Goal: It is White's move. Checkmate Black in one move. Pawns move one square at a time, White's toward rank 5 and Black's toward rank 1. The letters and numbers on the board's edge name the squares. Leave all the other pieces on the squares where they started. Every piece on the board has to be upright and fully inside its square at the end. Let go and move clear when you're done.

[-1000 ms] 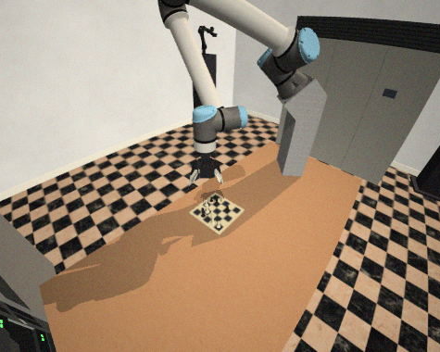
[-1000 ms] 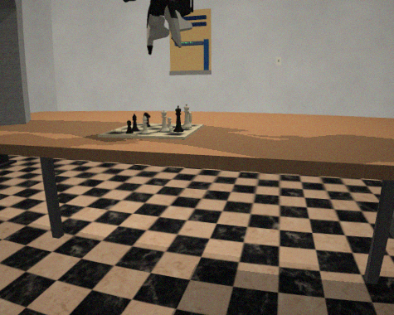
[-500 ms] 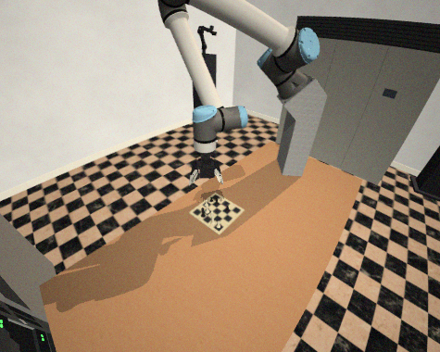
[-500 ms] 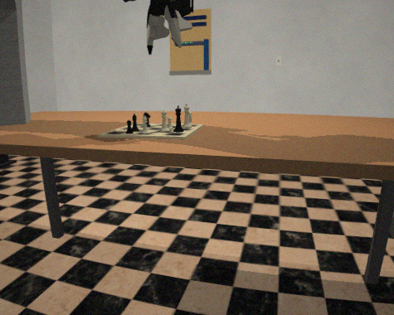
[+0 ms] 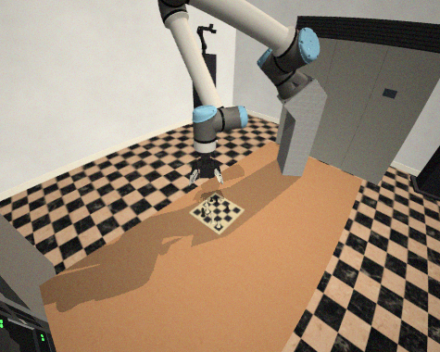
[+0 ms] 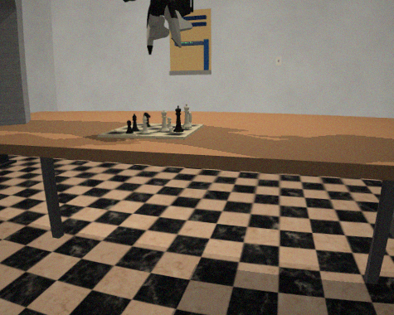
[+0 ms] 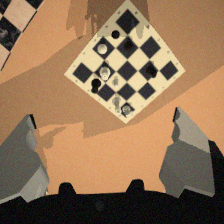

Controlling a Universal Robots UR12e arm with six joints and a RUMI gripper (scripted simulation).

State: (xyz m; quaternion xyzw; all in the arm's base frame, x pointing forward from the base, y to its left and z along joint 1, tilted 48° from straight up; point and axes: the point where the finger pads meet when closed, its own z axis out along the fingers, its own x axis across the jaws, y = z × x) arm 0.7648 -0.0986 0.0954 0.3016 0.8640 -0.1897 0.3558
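Chess pieces (image 6: 177, 119) on board (image 5: 232, 216): small, light, rigid, likely top-heavy; grasp mid-stem, lift vertically. Mating piece unreadable at this distance. Gripper (image 5: 206, 176) high above table (image 6: 277, 141), jaws wide apart, empty.

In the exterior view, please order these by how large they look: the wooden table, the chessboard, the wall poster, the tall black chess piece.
1. Wooden table, by far the largest.
2. Wall poster and chessboard: unsure, since the board looks wider but thin at this low angle.
3. Tall black chess piece, the smallest.
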